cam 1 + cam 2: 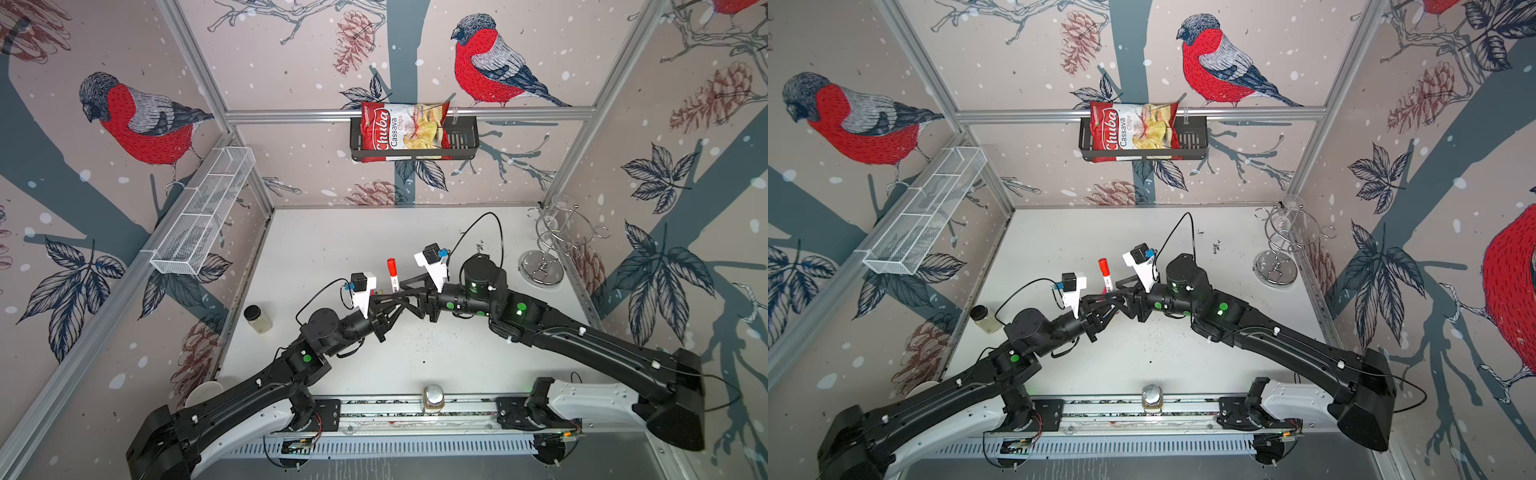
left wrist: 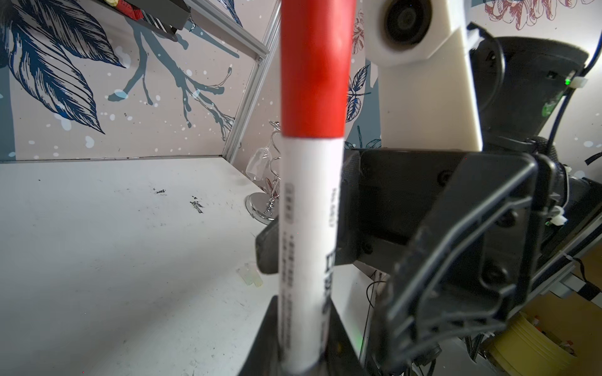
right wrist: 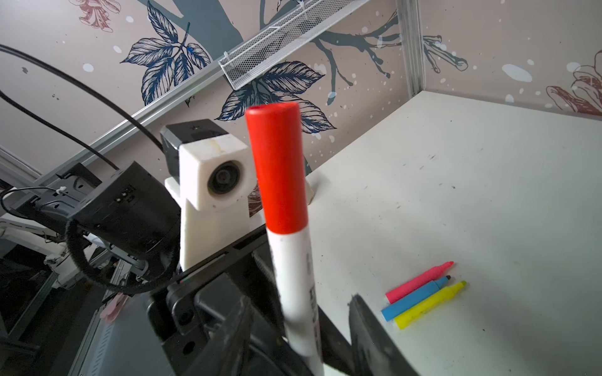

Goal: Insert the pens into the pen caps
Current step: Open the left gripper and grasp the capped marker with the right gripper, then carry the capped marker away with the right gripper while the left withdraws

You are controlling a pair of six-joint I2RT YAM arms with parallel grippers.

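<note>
A white pen (image 1: 394, 283) with black print stands upright above the table, an opaque red pen cap (image 1: 391, 266) on its upper end. My left gripper (image 2: 304, 338) is shut on its lower barrel (image 2: 309, 228); it shows in both top views (image 1: 1106, 297). My right gripper (image 3: 299, 325) is open, its fingers (image 3: 368, 325) on either side of the same barrel with gaps. Pink (image 3: 420, 281), blue (image 3: 413, 298) and yellow (image 3: 430, 304) pens lie uncapped side by side on the table. Translucent whitish pen caps (image 2: 249, 275) lie on the table beyond the barrel.
A small jar (image 1: 257, 319) stands at the table's left edge and another (image 1: 433, 398) on the front rail. A chrome glass rack (image 1: 544, 253) is at the back right. A white mesh basket (image 1: 203, 216) and a black basket (image 1: 465, 139) with a chips bag hang on the walls.
</note>
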